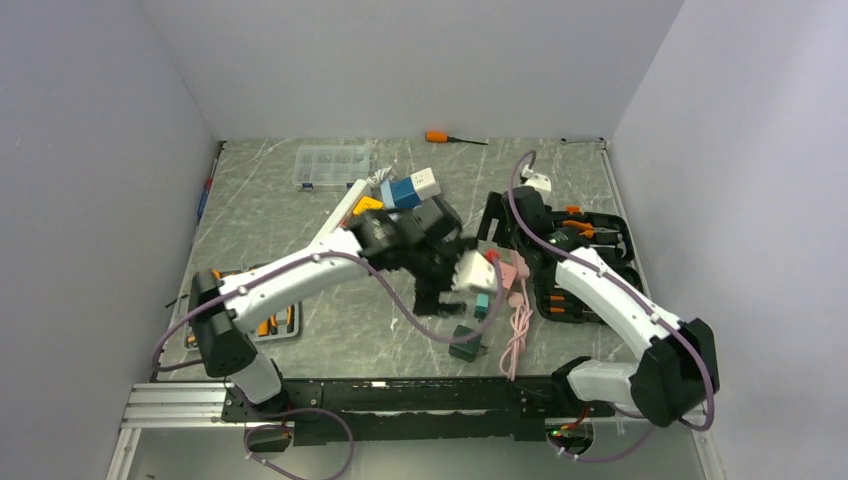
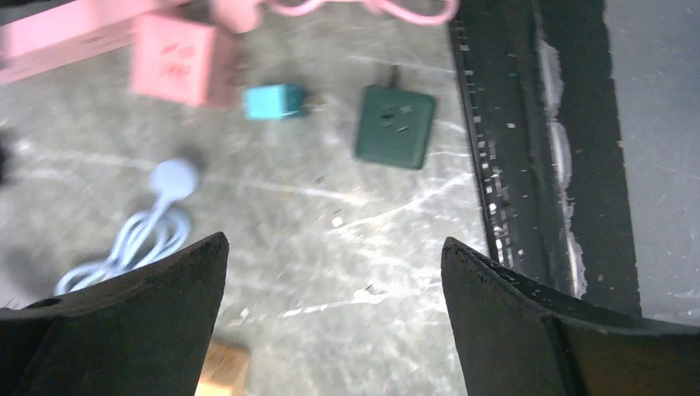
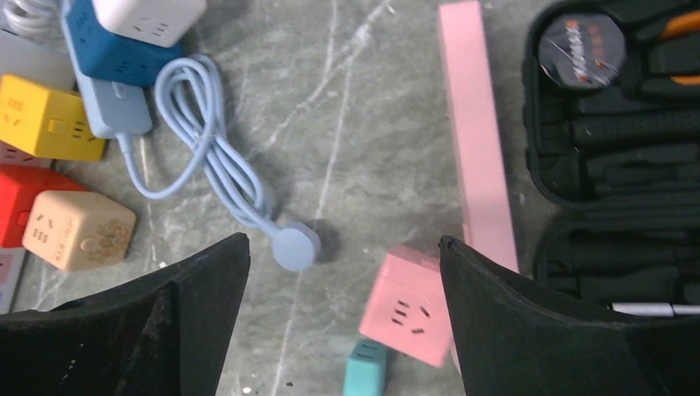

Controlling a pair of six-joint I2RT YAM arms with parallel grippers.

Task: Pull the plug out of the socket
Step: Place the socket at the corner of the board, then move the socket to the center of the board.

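Note:
A teal plug (image 3: 366,371) lies against a pink cube socket (image 3: 409,305) on the marble table; whether its pins sit in the socket I cannot tell. Both also show in the left wrist view, the plug (image 2: 275,101) beside the cube (image 2: 177,59), and the plug shows in the top view (image 1: 482,305). My right gripper (image 3: 342,241) is open and empty above the pink cube, apart from it. My left gripper (image 2: 334,241) is open and empty over bare table, short of the plug. In the top view the left gripper (image 1: 440,298) and right gripper (image 1: 498,235) flank the plug.
A dark green socket (image 2: 395,126) lies near the black front rail (image 2: 528,165). A pink power strip (image 3: 479,132), a light blue cable (image 3: 215,157), yellow (image 3: 45,115), red and beige cubes (image 3: 78,231) and an open black tool case (image 3: 619,140) surround the spot. A coiled pink cable (image 1: 518,335) lies in front.

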